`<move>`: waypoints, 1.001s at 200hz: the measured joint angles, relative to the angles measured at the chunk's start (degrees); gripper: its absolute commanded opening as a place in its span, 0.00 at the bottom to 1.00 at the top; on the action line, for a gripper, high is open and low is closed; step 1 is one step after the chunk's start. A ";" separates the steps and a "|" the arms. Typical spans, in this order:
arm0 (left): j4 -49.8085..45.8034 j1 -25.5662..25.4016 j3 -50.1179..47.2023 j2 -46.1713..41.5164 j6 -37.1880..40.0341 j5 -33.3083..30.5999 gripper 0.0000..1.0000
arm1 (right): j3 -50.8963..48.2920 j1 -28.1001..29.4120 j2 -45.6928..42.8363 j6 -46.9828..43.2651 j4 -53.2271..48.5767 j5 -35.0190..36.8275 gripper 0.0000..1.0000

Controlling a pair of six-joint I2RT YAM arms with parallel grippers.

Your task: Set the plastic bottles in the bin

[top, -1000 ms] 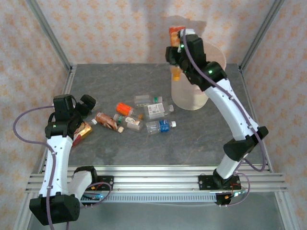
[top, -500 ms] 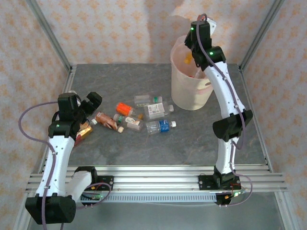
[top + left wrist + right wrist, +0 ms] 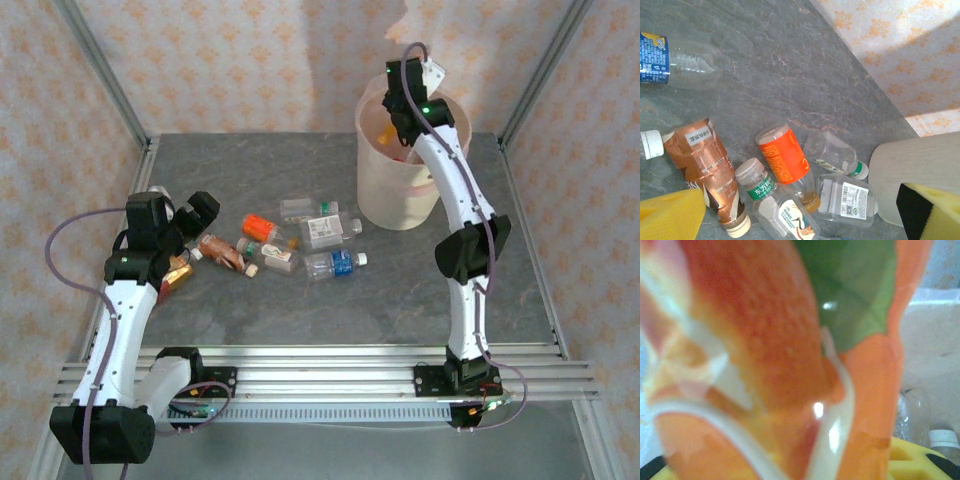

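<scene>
Now the right gripper (image 3: 393, 122), above the bin (image 3: 395, 200), clamps an orange bottle (image 3: 765, 340); released off-centre (rim near), it may bounce out. Left gripper (image 3: 178, 212), far from the bin, gapes empty.

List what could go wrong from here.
The right gripper grips the orange bottle near the left rim of the bin. Released there, it might clip the edge and fall outside. The open left gripper faces the brown-labelled bottle, which lies close beside the green-capped bottle. Closing may snag both or scatter them.
</scene>
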 measured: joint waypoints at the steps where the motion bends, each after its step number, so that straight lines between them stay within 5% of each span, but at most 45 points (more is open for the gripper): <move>1: 0.00 0.00 0.00 0.00 0.02 0.00 1.00 | -0.04 0.00 0.00 0.04 -0.09 0.00 0.45; 120: 0.94 -1.11 -0.83 0.46 0.81 0.00 1.00 | -11.72 -0.28 -5.40 0.72 -0.81 3.28 1.00; 200: 2.12 -1.90 -0.85 1.03 0.79 -0.02 1.00 | -19.10 -0.50 -18.95 -4.94 1.09 5.35 0.99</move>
